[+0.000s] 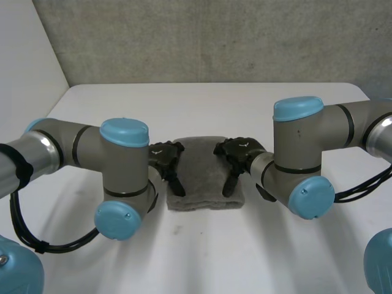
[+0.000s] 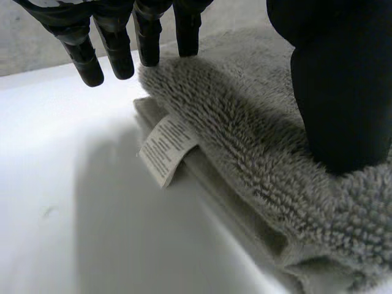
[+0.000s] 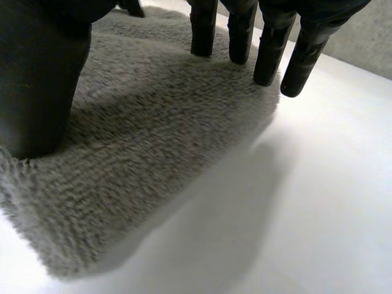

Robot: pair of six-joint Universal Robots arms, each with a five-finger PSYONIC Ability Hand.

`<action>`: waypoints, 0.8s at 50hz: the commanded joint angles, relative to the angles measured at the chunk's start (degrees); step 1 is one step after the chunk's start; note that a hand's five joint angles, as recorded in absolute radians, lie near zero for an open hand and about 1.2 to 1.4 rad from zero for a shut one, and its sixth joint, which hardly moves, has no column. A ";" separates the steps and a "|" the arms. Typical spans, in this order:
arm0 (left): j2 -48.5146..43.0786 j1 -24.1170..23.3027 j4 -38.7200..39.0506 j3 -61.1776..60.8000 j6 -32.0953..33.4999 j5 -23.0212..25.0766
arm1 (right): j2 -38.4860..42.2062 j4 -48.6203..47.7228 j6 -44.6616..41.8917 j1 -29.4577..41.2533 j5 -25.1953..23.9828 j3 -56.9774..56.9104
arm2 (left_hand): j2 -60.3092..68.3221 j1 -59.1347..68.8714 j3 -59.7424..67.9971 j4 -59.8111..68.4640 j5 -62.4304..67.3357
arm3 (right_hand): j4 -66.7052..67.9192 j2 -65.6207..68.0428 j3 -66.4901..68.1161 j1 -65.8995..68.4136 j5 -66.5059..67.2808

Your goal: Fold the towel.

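Left robot hand (image 1: 166, 160) is resting released on the left part of the towel (image 1: 205, 180). Its fingers (image 2: 116, 55) are reaching out straight, with the tips hanging at the towel's edge and some of them over bare desk (image 2: 67, 202). Its thumb (image 2: 340, 92) is pressing down into the pile.

Right robot hand (image 1: 237, 158) is sitting on the towel's right part, likewise released. Its fingers are extending straight, the outer ones passing just beyond the cloth's edge over the desk, and its thumb is standing on the cloth.

Towel is lying folded as a compact grey rectangle at the middle of the white desk, between the two arms. In the left wrist view the stacked layers are showing along its side. A white care label (image 2: 164, 149) is sticking out from between them and drooping toward the desk surface. Towel's top layer is lying fairly flat under both thumbs.
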 commanded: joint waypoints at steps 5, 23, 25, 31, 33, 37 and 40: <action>15.35 0.81 -1.71 -1.02 0.06 0.15 | -16.13 -3.50 0.30 -0.74 1.96 2.66 | 0.24 0.47 0.23 0.37 0.28 | -4.52 -4.29 -3.76 -2.70 -3.02; 38.40 8.89 -10.24 -3.83 2.96 0.06 | -36.61 -1.31 -2.16 -10.31 12.68 10.39 | -0.77 -0.54 -0.78 -0.64 -0.73 | -4.52 -4.29 -3.76 -2.70 -3.02; 38.49 8.90 -10.24 -4.36 3.14 0.06 | -36.61 -1.05 -2.34 -10.76 12.68 10.39 | -0.93 -0.71 -0.95 -0.81 -0.89 | -4.52 -4.29 -3.76 -2.70 -3.02; 38.41 8.90 -10.24 -5.15 3.40 0.15 | -36.61 -0.43 -2.08 -10.76 12.77 10.30 | -1.10 -0.88 -1.12 -0.98 -1.06 | -4.52 -4.29 -3.76 -2.70 -3.02; 38.41 8.81 -10.15 -5.33 3.49 0.06 | -36.61 -0.43 -1.99 -10.67 12.68 10.48 | -1.10 -0.88 -1.12 -0.98 -1.06 | -4.52 -4.29 -3.76 -2.70 -3.02; 38.49 8.81 -10.06 -5.24 3.49 0.15 | -36.61 -0.60 -2.16 -10.58 12.42 11.44 | -1.10 -0.88 -1.12 -0.98 -1.06 | -4.52 -4.29 -3.76 -2.70 -3.02; 38.49 8.81 -9.98 -5.15 3.49 0.24 | -36.61 -0.78 -2.25 -10.58 12.33 11.53 | -1.10 -0.88 -1.12 -0.98 -1.06 | -4.52 -4.29 -3.76 -2.70 -3.02</action>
